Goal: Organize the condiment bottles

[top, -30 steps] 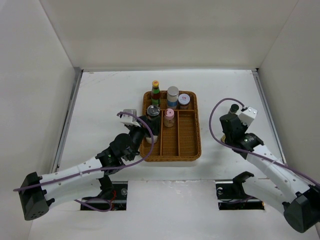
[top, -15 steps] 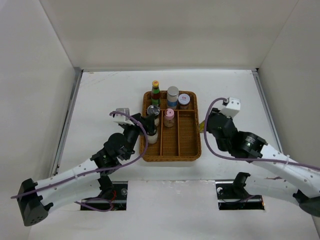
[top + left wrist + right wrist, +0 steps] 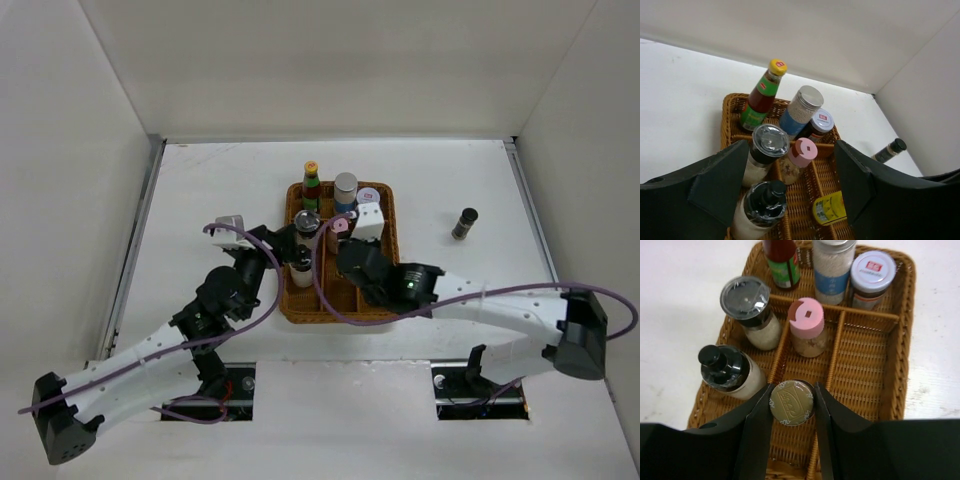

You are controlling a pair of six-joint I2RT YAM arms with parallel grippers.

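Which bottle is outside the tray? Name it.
The small dark black-capped bottle, alone on the table right of the wicker tray; the others are all within the tray's rim.

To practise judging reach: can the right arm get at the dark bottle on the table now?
Probably not yet: the right gripper is shut on a gold-lidded jar over the wicker tray. Nothing else blocks the dark bottle.

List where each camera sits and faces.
Top: above and behind the arms, looking down on the tray; both show.
Left wrist: at the tray's near left, facing the far wall; open left claw frames it.
Right wrist: over the tray, looking down; right claw grips a jar.
Shared: both wrist views show the pink shaker.
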